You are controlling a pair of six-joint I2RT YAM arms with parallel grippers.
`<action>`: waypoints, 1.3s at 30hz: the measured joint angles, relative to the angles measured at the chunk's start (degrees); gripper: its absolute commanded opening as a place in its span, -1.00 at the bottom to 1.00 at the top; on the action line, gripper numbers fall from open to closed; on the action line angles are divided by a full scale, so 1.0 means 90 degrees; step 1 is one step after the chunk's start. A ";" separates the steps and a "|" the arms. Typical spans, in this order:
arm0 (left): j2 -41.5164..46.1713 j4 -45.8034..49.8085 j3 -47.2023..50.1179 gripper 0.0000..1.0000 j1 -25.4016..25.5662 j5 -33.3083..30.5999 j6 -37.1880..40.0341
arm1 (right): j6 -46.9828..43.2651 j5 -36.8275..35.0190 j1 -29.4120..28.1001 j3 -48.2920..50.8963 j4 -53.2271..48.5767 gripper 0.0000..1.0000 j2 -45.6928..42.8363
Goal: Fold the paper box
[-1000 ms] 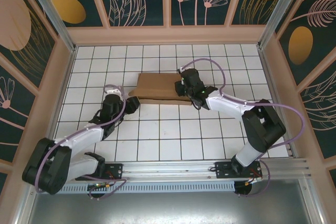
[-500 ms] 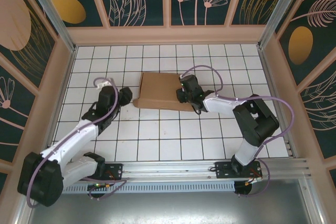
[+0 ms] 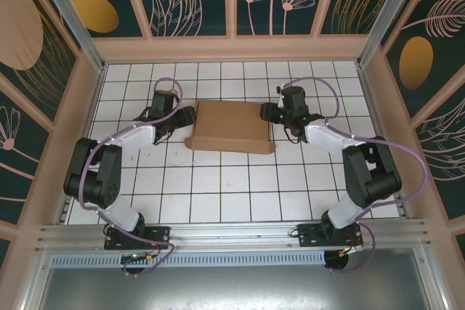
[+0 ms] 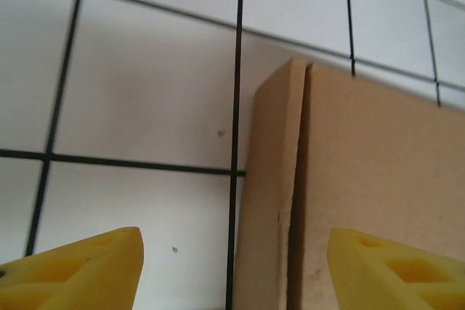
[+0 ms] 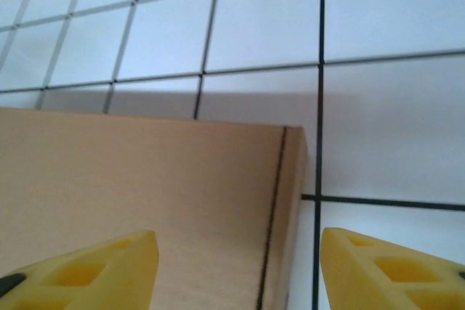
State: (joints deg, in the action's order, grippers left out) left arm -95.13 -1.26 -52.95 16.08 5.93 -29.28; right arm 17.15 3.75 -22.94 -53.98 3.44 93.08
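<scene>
Top camera: we see the paper box lying closed and flat near the middle of the tiled surface, a little toward the far wall. Its near edge bulges slightly. The left claw sits just beside the box's left edge, the right claw just beside its right edge. From up here we cannot judge the jaws.

The wrist cameras settle it. Left wrist: yellow fingertips spread wide, one over bare tile, the other over cardboard, nothing held. This view also shows a narrow side strip parting from the top panel by a thin gap at the corner.

Right wrist: fingertips equally wide, one over the box, one over tile, nothing held. A dark crease runs along the box's edge up to a square corner.

Open tiles lie before and behind the box. Both side walls stand well apart from it.
</scene>
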 measured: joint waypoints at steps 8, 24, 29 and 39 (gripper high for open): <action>-0.0634 -0.0318 -0.0078 0.11 -0.0002 0.0442 0.0066 | 0.0459 0.0129 -0.0034 -0.0029 0.0049 0.11 0.0789; -0.1382 -0.0644 -0.0835 -0.69 -0.0345 0.1642 0.0692 | 0.1353 0.2526 0.1382 0.1280 0.1712 0.77 -0.0015; -0.1649 -0.0685 -0.1018 -0.79 -0.0539 0.2438 0.0874 | 0.1549 0.3366 0.1620 0.1195 0.1945 0.72 0.0510; -0.1940 -0.0935 -0.1066 -0.96 -0.0879 0.3458 0.0969 | 0.1659 0.4036 0.1532 0.1166 0.1972 0.75 0.0933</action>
State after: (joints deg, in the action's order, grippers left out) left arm -112.60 -9.67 -62.54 8.16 37.06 -20.56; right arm 32.08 40.07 -9.15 -43.48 21.19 101.47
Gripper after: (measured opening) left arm 0.052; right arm 0.873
